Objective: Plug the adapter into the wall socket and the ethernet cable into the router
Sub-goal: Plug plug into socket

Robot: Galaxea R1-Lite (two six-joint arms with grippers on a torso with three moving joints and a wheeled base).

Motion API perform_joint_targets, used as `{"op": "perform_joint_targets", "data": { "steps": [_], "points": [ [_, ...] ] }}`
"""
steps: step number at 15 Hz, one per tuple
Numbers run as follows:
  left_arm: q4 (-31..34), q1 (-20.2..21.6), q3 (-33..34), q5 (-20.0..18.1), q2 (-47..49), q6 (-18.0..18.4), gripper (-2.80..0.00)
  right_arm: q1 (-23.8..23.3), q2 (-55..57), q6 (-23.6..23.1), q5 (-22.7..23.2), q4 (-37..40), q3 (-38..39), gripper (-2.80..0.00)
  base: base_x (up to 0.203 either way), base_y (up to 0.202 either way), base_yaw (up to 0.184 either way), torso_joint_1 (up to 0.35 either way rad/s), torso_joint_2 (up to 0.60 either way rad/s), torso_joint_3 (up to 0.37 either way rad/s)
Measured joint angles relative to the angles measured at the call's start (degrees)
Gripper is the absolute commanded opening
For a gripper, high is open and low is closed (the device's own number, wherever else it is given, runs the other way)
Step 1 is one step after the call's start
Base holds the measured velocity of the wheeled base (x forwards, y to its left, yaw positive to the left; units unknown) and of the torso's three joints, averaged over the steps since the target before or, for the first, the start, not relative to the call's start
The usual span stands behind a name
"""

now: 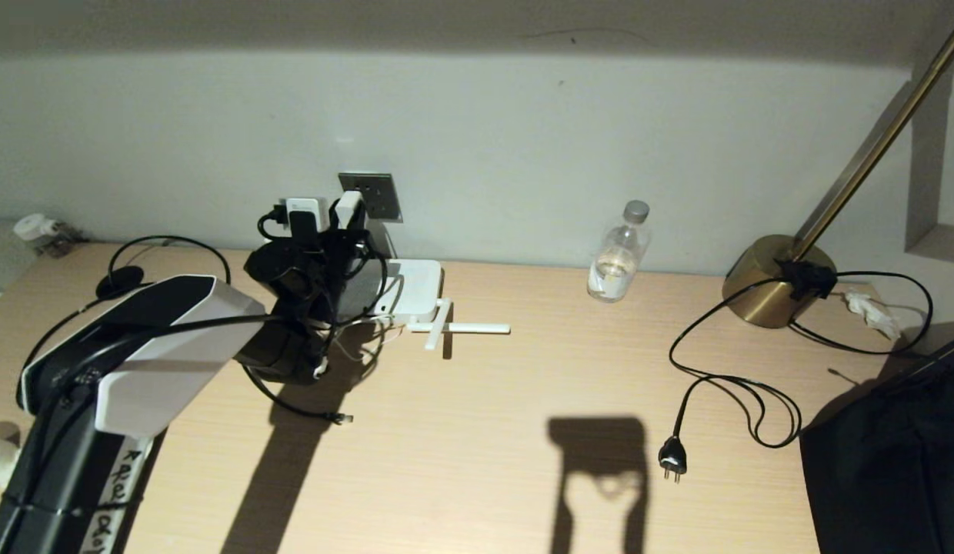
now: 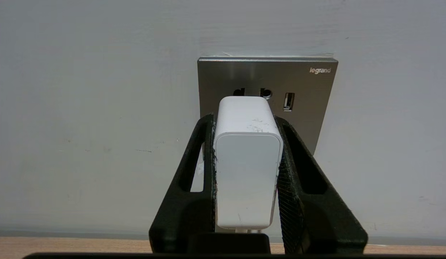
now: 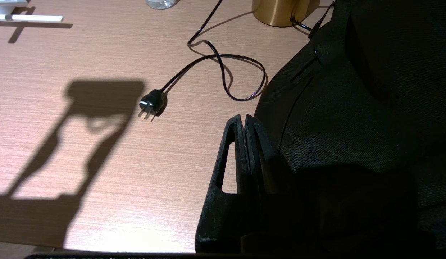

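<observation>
Adapter [image 2: 247,169] sat pinched by its 2 long sides in my left gripper [image 2: 246,118], nose toward the wall socket [image 2: 309,86], so I judged its pins could go straight in, while my right gripper [image 3: 244,124] idled, jaws pressed together.

The wall socket [image 2: 309,82] faceplate reads "legrand" at one corner.
</observation>
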Motion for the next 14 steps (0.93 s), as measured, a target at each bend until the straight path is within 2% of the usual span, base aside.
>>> {"op": "perform_joint_targets", "data": {
  "steps": [14],
  "points": [
    [0.0, -0.7, -1.7, 0.0, 0.2, 0.1, -2.80, 0.0, 0.0, 0.0, 0.0, 0.0, 0.0, -2.80, 0.000, 0.000, 0.000, 0.000, 0.00, 0.000]
  ]
}}
